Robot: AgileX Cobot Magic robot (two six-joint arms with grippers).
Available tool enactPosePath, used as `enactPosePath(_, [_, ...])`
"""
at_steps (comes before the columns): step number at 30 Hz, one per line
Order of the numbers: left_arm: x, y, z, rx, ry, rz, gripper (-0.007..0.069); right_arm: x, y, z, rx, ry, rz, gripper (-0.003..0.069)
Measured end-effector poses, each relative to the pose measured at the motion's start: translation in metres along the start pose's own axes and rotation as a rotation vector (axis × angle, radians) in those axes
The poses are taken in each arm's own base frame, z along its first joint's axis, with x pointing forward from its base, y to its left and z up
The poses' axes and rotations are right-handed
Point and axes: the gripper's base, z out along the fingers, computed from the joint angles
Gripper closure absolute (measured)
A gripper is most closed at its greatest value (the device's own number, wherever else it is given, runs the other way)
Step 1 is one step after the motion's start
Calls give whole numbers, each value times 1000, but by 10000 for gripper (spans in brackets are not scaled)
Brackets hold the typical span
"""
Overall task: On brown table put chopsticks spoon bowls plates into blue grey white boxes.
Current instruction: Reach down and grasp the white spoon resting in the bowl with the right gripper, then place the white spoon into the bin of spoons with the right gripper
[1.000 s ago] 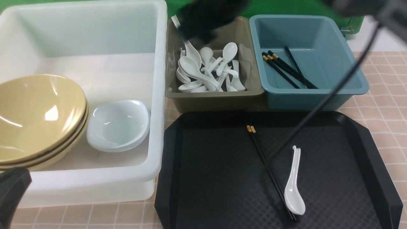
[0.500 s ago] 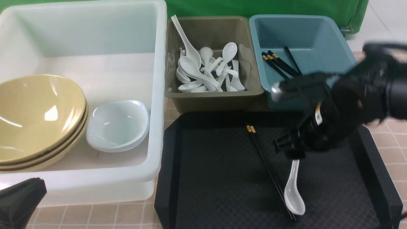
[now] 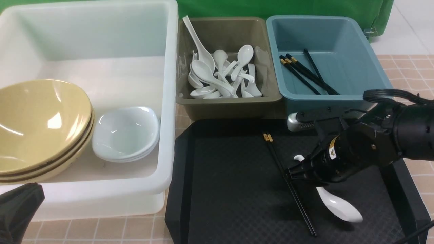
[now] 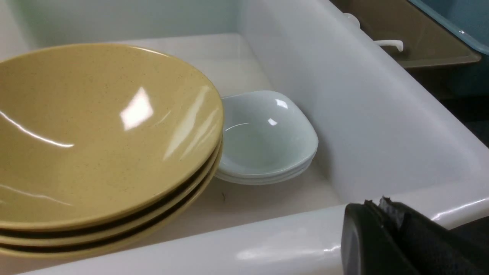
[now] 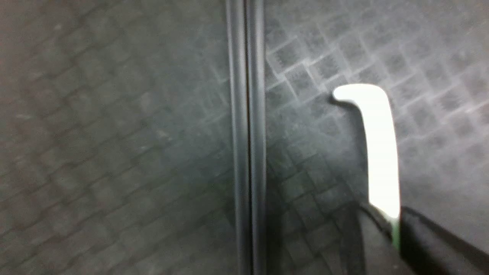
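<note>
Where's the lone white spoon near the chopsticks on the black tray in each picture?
Front view: spoon over the black tray, near right side, in the right gripper.
Left wrist view: that spoon is not in it.
Right wrist view: its handle pokes out between the fingers.
Shared landmark: the black chopsticks beside it.

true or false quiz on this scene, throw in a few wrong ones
1. The right gripper is closed on the handle of the spoon over the black tray. True.
2. The blue bin is empty. False: black chopsticks lie in it.
3. The yellow bowls sit stacked in the white tub, next to the white plates. True.
4. The grey bin holds plates. False: it holds a pile of white spoons.
</note>
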Motion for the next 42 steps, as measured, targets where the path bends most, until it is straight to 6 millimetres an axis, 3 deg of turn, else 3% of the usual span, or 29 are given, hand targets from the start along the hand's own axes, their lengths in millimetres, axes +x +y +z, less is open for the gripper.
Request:
enactPosePath(3, [-1,0,0,-1,-7,1,619,-6,0,-22,-8,-44,-21,562])
enactPosePath(6, [-2,0,0,-5,-23,5,619,-31,3,-66,-38,-191,-76,562])
enactPosePath(8, [-2,0,0,-5,-24,5,619,-40,5,-78,-54,-251,-82,562])
enactPosePath(10, [-2,1,0,-6,-25,6,619,-68,13,-102,-104,-444,-108,562])
enactPosePath(14, [-3,1,0,-7,-30,6,619,-123,32,-123,-190,-773,-147,562])
enactPosePath(16, [-3,1,0,-7,-30,7,619,-152,42,-119,-213,-857,-150,560])
enactPosePath(17, [-3,1,0,-7,-30,7,619,-155,43,-123,-216,-873,-150,559])
enactPosePath(19, [-3,1,0,-10,-30,11,619,-186,54,-104,-220,-906,-158,524])
enactPosePath(22, [-3,1,0,-12,-30,15,619,-210,62,-64,-175,-810,-183,401])
enactPosePath(24, [-3,1,0,-12,-28,17,619,-216,61,-47,-109,-650,-208,298])
enactPosePath(25, [-3,1,0,-12,-28,17,619,-217,61,-49,-103,-638,-211,288])
enactPosePath(27, [-2,1,0,-12,-18,17,619,-212,54,-49,-19,-431,-267,191])
enactPosePath(29, [-1,1,0,-11,-15,17,619,-209,48,-64,42,-345,-314,165])
enactPosePath(34, [-1,1,0,-7,-13,10,619,-192,33,-112,118,-215,-334,172])
enactPosePath(37, [-1,-1,0,9,-15,7,619,-169,28,-135,113,-145,-335,202])
enactPosePath(41, [-2,-4,-4,38,-44,53,619,-129,30,-126,63,-7,-354,239])
enactPosePath(42, [-2,-5,-7,53,-63,77,619,-109,32,-119,42,38,-370,255])
